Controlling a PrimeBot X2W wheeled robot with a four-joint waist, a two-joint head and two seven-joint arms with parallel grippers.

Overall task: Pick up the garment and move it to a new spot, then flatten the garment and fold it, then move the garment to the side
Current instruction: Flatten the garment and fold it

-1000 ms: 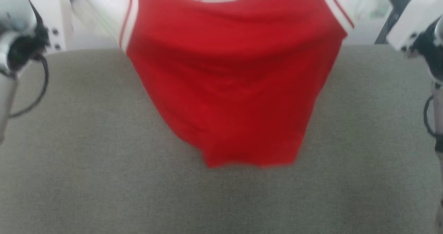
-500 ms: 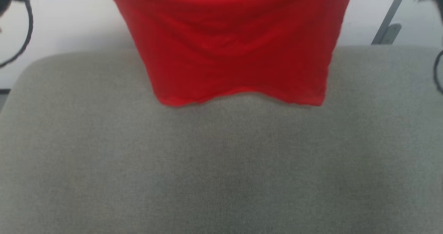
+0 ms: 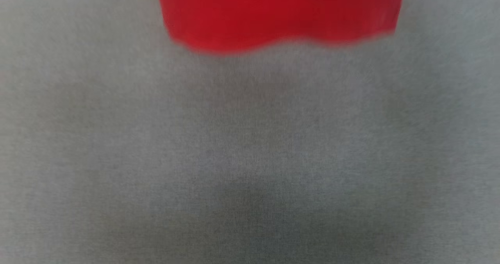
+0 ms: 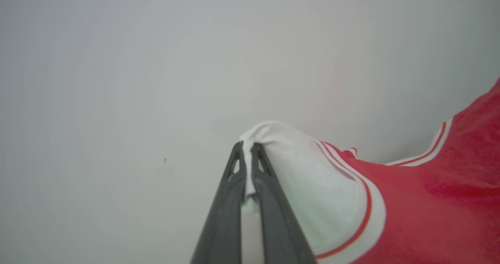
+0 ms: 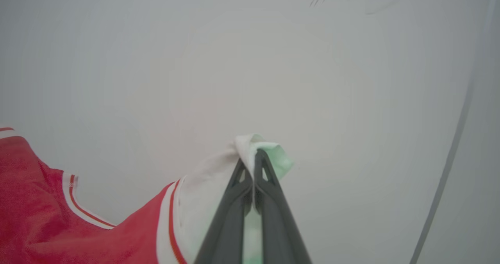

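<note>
Red garment (image 3: 279, 14) hangs higher than before over the grey fabric counter (image 3: 250, 158). Left hand (image 4: 247, 145) and right hand (image 5: 254, 152) each clench it. Pale wall (image 4: 117, 61) stands behind.

Grey fabric-covered surface (image 3: 117, 139) — blurred, with a dim shadow low at centre.

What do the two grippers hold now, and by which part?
Both hold the red T-shirt with white sleeves: the left gripper pinches one white sleeve, the right gripper the other.

Left end effector (image 4: 247, 145) and right end effector (image 5: 253, 154): long dark grey fingers (image 4: 225, 217), triangular cut-outs near tips
</note>
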